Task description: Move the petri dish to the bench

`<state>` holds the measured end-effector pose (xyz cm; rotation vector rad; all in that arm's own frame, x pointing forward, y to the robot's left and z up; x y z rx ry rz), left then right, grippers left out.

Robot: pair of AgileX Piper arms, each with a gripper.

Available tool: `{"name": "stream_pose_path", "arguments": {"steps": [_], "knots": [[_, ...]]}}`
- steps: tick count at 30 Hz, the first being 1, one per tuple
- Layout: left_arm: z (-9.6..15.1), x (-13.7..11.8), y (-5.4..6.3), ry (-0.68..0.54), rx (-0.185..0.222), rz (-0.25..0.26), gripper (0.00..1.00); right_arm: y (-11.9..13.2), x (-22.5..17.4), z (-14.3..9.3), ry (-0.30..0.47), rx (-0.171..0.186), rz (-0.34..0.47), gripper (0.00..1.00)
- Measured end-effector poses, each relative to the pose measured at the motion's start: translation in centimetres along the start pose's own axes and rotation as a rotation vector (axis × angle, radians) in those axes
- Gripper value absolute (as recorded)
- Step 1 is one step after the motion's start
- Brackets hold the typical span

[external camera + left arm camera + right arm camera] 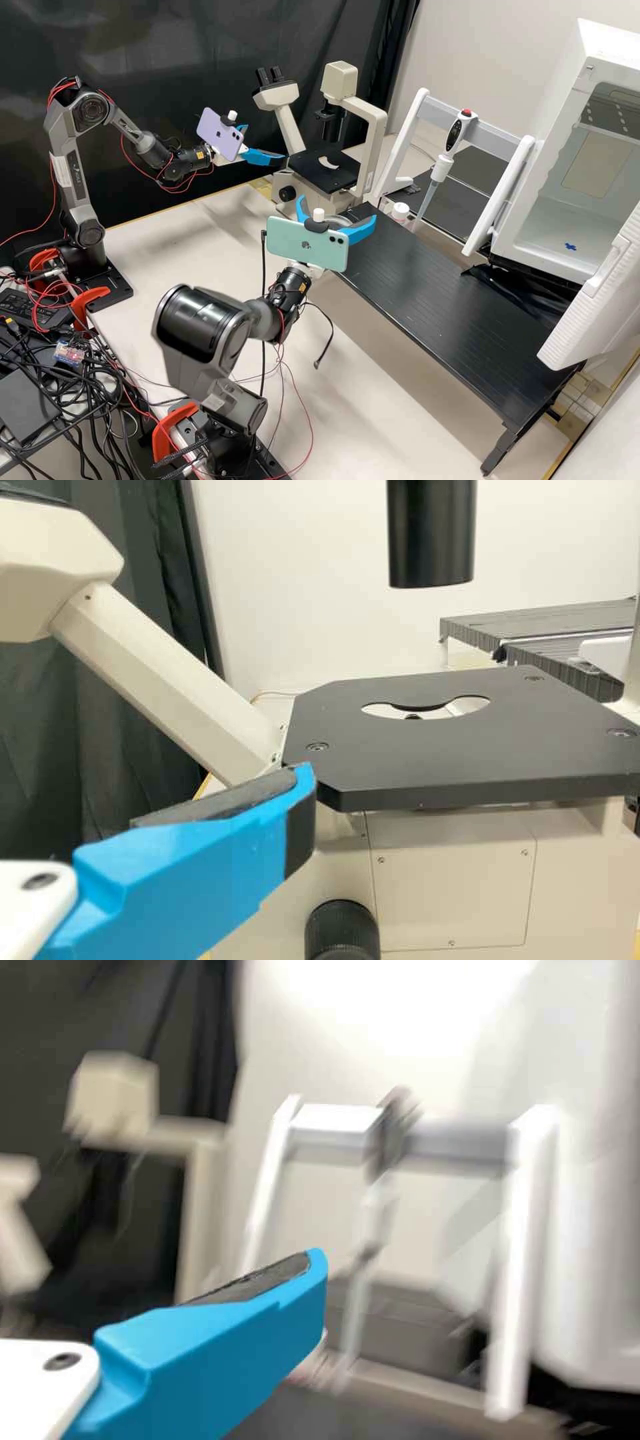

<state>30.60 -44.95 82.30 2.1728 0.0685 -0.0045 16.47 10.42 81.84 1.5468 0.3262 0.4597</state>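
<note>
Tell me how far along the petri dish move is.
Apparently done: a clear round dish seems to rest on the black slatted bench.
In hand: nothing visible; the blue-fingered right gripper and matching left gripper stand open.
Remaining: probably just moving the right gripper clear.

You've got dark grey arms (77, 180); your left hand (265, 143) and right hand (338, 207) are white with bright blue fingers (190, 880), dark grey pads (215, 805). Phones: lilac (219, 135) on your left, mint green (307, 244) on your right. Cream microscope (373, 123), black stage (450, 750). Off-white counter (200, 220). Black platform (447, 293), fine parallel lines. White-and-grey rack (407, 127); pipette (454, 137) has a red button (467, 113). White cabinet (553, 120), blue cross-shaped mark (571, 247). Orange-red clamps (87, 305), red and black cables (53, 373). Black curtain (167, 60).
</note>
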Motion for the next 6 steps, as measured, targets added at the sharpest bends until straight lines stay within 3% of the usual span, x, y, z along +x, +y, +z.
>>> {"name": "stream_pose_path", "arguments": {"steps": [6], "knots": [[0.0, 0.0, 0.0, 0.000, 0.000, 0.000, 1.00, 2.2, -1.8, 1.3, -0.056, 0.097, 0.144, 1.00]]}}
